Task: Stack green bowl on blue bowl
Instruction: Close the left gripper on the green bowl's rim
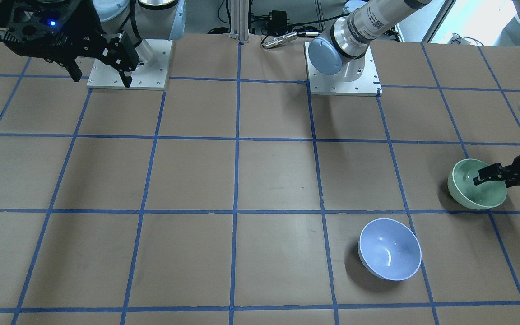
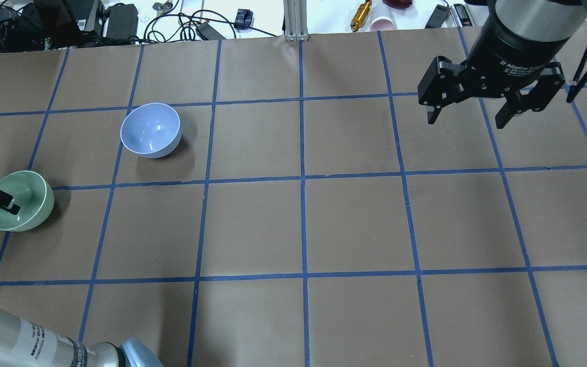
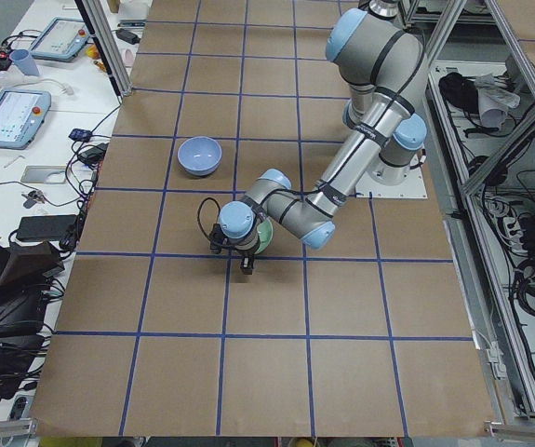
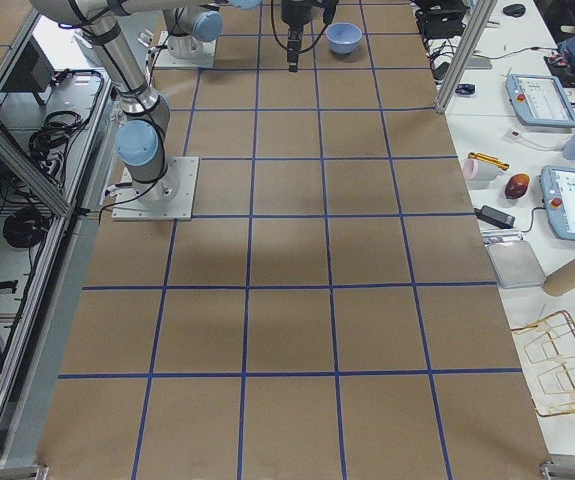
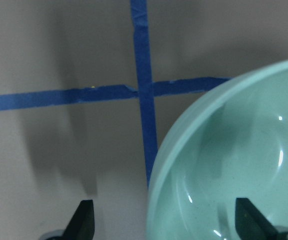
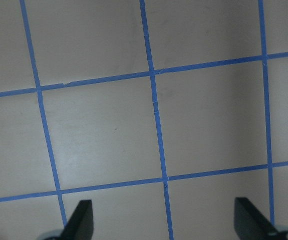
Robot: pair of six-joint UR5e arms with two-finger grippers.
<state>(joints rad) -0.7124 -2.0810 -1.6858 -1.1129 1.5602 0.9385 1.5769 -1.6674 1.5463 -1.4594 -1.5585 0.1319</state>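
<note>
1. The green bowl [image 1: 476,186] stood upright with its mouth up near the desk's [image 2: 354,224] end on the robot's left side, just beside a crossing of blue tape lines [image 5: 142,90]. It is round, so it had no long axis.
2. The blue bowl [image 1: 390,255] also stood mouth up, apart from the green one, farther from the robot and a little more toward the middle of the desk.
3. The left hand [image 5: 166,222] was spread wide across the green bowl's wall, with one finger inside the bowl and the other outside. It was not closed on the wall.
4. The right hand [image 2: 465,121] hung above the desk on the other side, also spread wide and holding nothing.
5. On the body of the right hand, white writing began with "2F Adaptive" (the rest I could not read). The print on the left arm's label [image 2: 36,342] was too small to read.
6. The desk was covered in brown paper, divided into squares by blue tape. Beyond its far edge lay black cables [image 2: 181,23], a gold-coloured cylinder [image 2: 361,14] and a pink cup [image 2: 381,23].
</note>
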